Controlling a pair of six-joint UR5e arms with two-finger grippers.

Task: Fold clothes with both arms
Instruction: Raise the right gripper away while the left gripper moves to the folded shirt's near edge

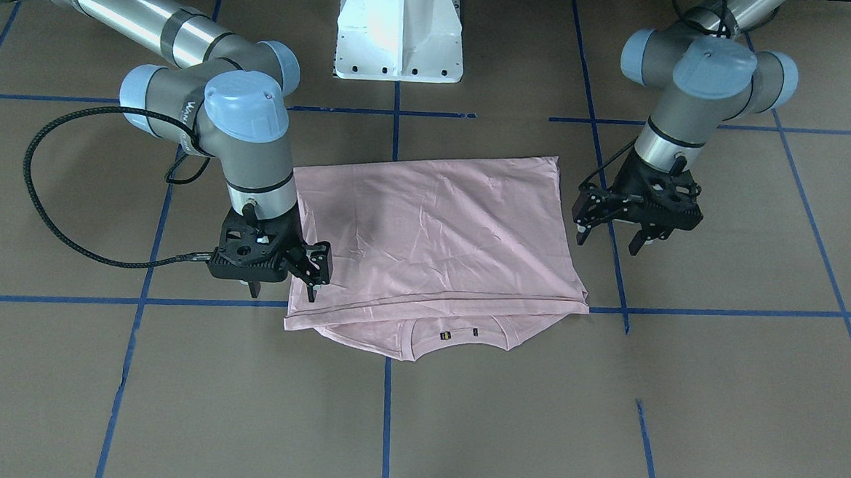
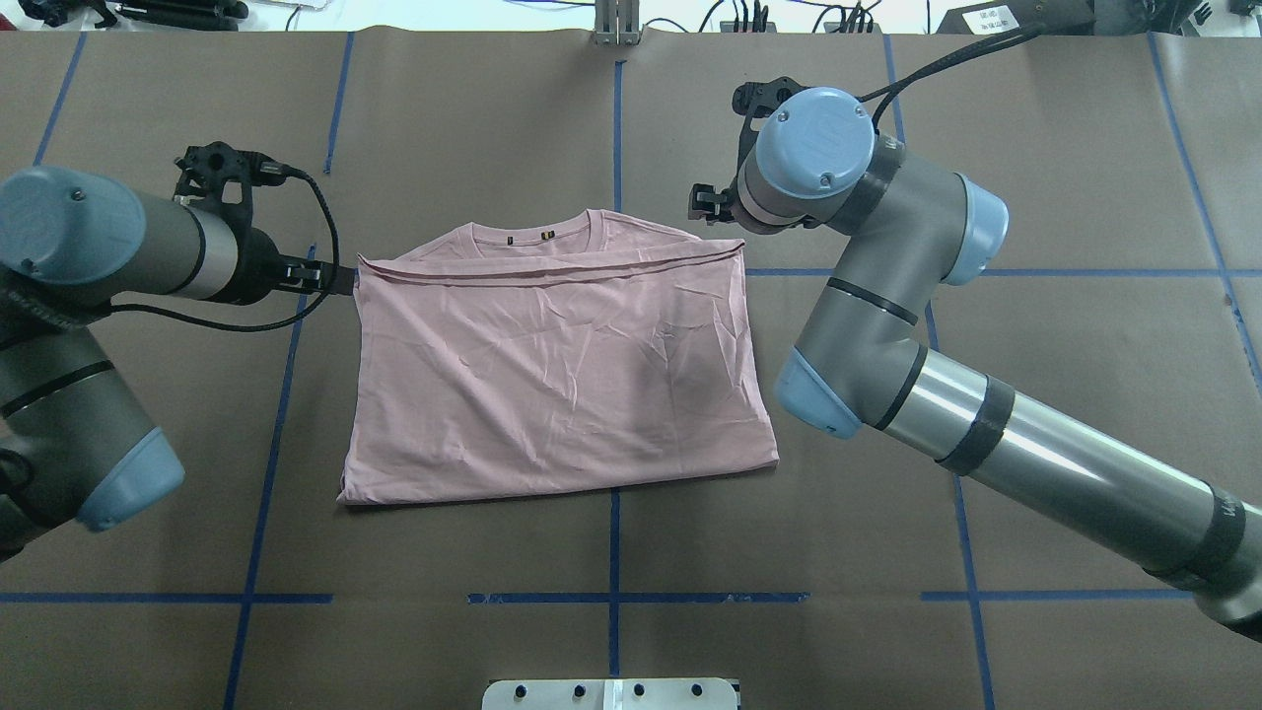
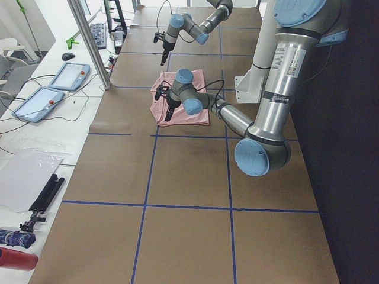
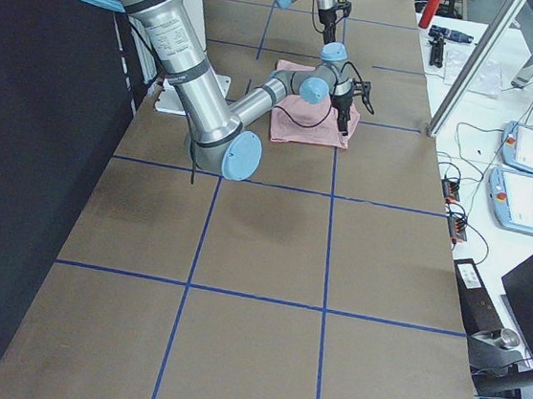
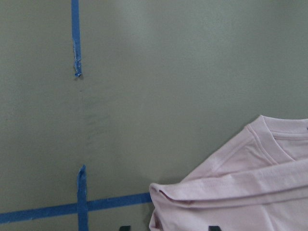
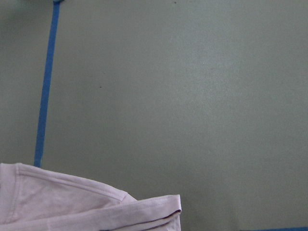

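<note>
Seen from overhead, the folded pink T-shirt (image 2: 552,365) lies on the worktop (image 2: 493,148). My left end effector (image 1: 609,243) hangs released at its ten o'clock corner, and my right end effector (image 1: 283,293), also released, at two o'clock.

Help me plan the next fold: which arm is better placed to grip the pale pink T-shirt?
Probably the right: its black two-finger end effector is open at the pale pink T-shirt's side edge, one finger over fabric. The left end effector hangs open, clear of it.
</note>
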